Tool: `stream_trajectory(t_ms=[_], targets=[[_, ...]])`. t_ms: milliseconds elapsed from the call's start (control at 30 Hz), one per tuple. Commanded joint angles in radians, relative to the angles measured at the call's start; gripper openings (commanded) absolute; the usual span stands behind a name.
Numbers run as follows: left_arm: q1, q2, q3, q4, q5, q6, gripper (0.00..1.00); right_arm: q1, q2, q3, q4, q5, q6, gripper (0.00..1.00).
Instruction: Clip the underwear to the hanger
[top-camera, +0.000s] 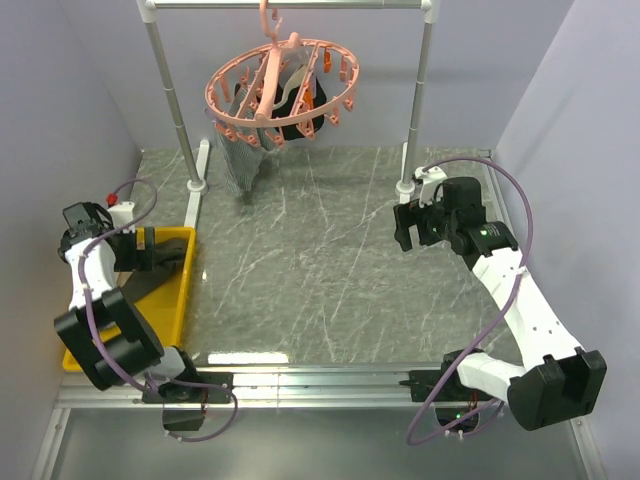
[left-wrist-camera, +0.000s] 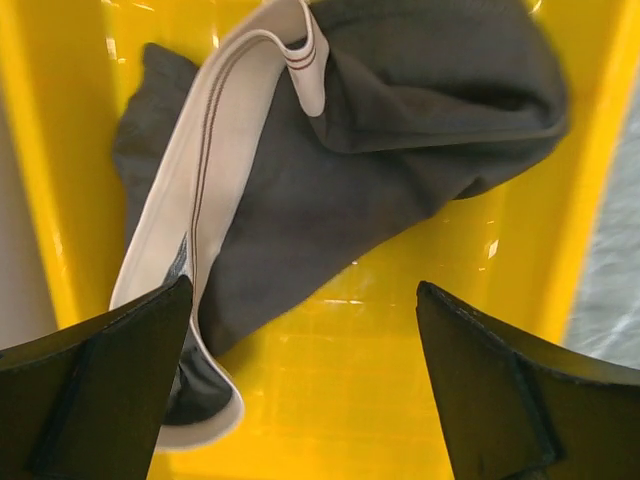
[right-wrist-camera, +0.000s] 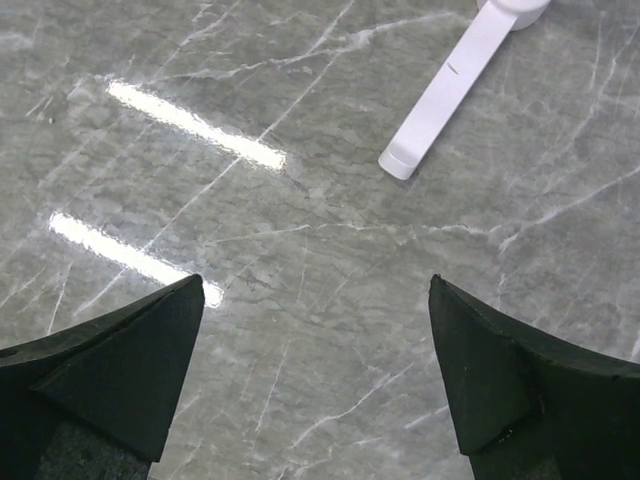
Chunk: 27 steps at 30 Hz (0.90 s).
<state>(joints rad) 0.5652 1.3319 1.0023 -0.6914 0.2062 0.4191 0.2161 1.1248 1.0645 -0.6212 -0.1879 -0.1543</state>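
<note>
Your two arms are bolted at the near edge of the marble counter (top-camera: 300, 280). Along the left edge, just past the left base, sits a yellow tray (top-camera: 183, 300). Your left gripper (left-wrist-camera: 303, 310) hangs over it with its jaws spread wide, gripping nothing. The underwear (left-wrist-camera: 400, 130) lies crumpled inside that tray, dark grey-brown cloth folded over itself. Its pale waistband (left-wrist-camera: 210, 160) runs in a long loop from the tray's floor toward the tray's far end. The left finger (left-wrist-camera: 100, 390) sits right at the waistband's lower curve (you cannot tell from the wrist view whether it touches). The other finger is over bare yellow floor, apart from the cloth. Farther in and toward the right edge, your right gripper (right-wrist-camera: 315, 300) hovers above bare marble, also open and empty, with the white foot (right-wrist-camera: 445, 95) of the rail's right post near it. At the far edge, the white rail (top-camera: 290, 4) spans the counter on two posts, and the hanger (top-camera: 283, 85) hangs from it by its hook, tilted, well apart from the underwear. A black garment (top-camera: 300, 118) and a light grey patterned cloth (top-camera: 240, 160) are pegged to its ring, the patterned one drooping low toward the counter on the left side.
</note>
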Motion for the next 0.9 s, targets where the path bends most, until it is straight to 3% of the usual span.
stream_trajectory(t_ms=[0,433,700,800,867], targets=[[0.018,0.056,0.061,0.018,0.07,0.147,0.99,-0.004,0.013,0.057,0.008,-0.025,-0.016,1.0],[0.03,0.352,0.191,0.07,0.065,0.282,0.99,-0.004,0.018,0.075,-0.02,-0.028,-0.028,1.0],[0.032,0.398,0.141,0.079,0.099,0.314,0.99,-0.004,0.009,0.08,-0.034,-0.027,-0.037,1.0],[0.032,0.377,0.101,0.078,0.108,0.329,0.9,-0.004,0.006,0.077,-0.031,-0.03,-0.037,1.0],[0.032,0.352,0.087,0.064,0.117,0.343,0.74,-0.004,0.007,0.077,-0.032,-0.033,-0.037,1.0]])
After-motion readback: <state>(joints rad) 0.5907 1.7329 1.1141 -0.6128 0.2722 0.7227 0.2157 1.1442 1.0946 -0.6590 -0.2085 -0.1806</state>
